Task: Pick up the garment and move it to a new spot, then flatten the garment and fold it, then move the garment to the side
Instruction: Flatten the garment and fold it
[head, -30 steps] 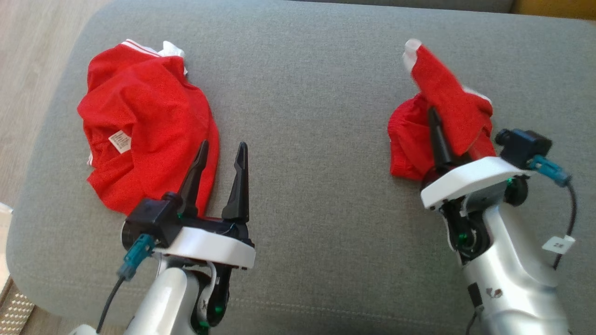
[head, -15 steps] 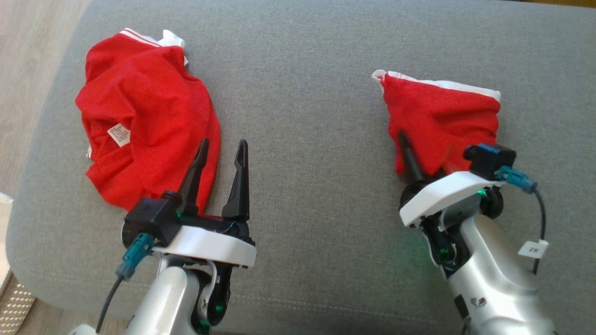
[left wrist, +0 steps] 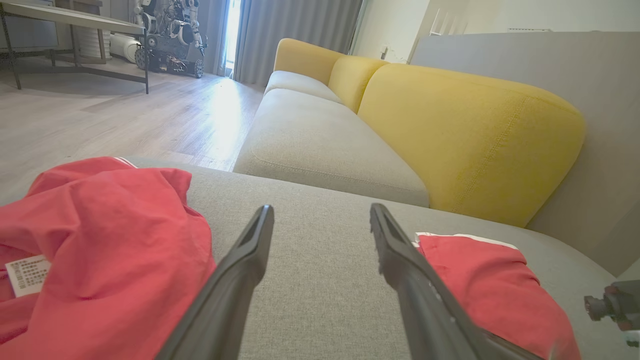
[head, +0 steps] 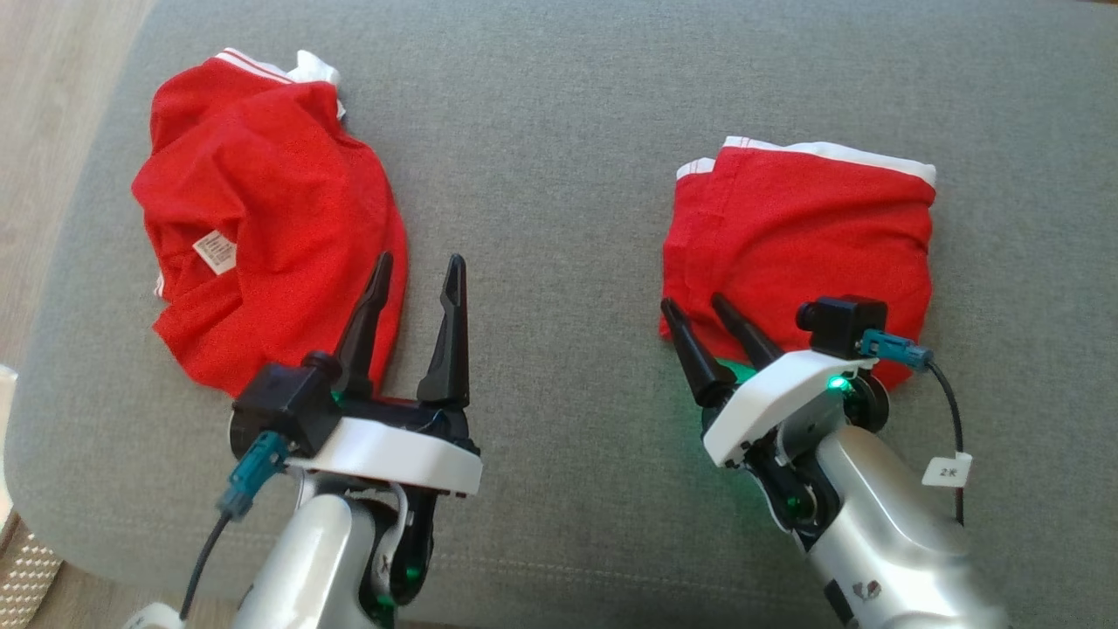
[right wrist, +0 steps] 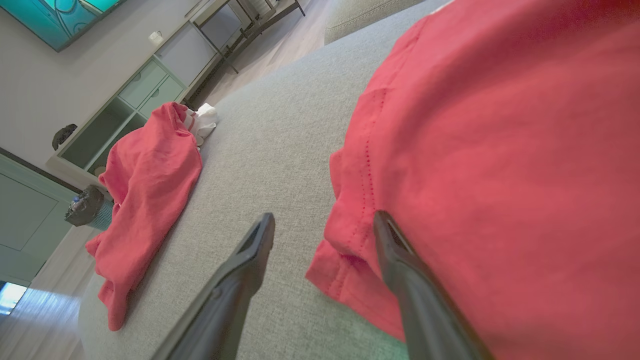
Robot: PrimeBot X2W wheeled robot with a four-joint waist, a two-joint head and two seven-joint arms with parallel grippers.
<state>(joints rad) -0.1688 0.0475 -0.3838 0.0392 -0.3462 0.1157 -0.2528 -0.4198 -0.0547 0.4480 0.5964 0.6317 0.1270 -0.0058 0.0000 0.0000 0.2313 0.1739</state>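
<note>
Grey cushion (head: 568,175), right tool (head: 693,302) spread, at garment (head: 803,236) edge

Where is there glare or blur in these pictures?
Left wrist view: window light blows out the wooden floor. Right wrist view: the folded garment, close to the lens, looks soft. Head view: evenly lit, with a green glow beside the right gripper.

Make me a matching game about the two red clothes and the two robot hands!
Things:
1. left garment
2. right garment
3. left gripper
4. right gripper

States:
A. fingers open at the flat garment's near corner
B. crumpled, white label showing
C. lying flat, white trim along its far edge
D. fingers open beside the crumpled garment

Pairs: 1-B, 2-C, 3-D, 4-A
</note>
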